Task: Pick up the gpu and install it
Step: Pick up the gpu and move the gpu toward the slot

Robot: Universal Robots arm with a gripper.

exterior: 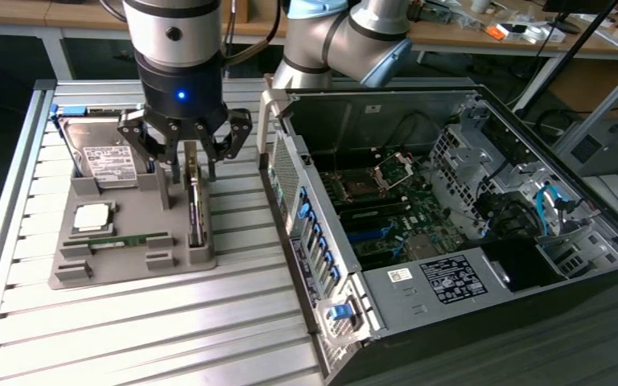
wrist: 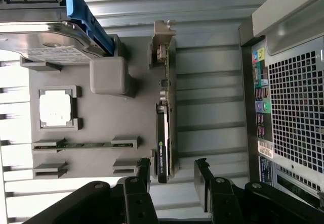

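The gpu (exterior: pixel 195 211) is a thin dark card with a silvery bracket end. It stands on edge in a slot along the grey holder tray (exterior: pixel 126 261), on the side toward the computer case. My gripper (exterior: pixel 186 161) hangs right above its far end, open, with one finger on each side of the card's top edge. In the wrist view the gpu (wrist: pixel 165 128) runs lengthwise away from the gripper (wrist: pixel 172 176). Its near end lies between the two black fingertips (wrist: pixel 143 169), closer to one of them. Nothing is gripped.
On the same tray sit a silver hard drive (exterior: pixel 105 157) with a blue clip, a square processor (exterior: pixel 92 215) and a green memory stick (exterior: pixel 126 239). The open computer case (exterior: pixel 320 265) lies at the exterior view's right, its motherboard (exterior: pixel 395 217) exposed. The case wall (wrist: pixel 293 97) is close beside the tray.
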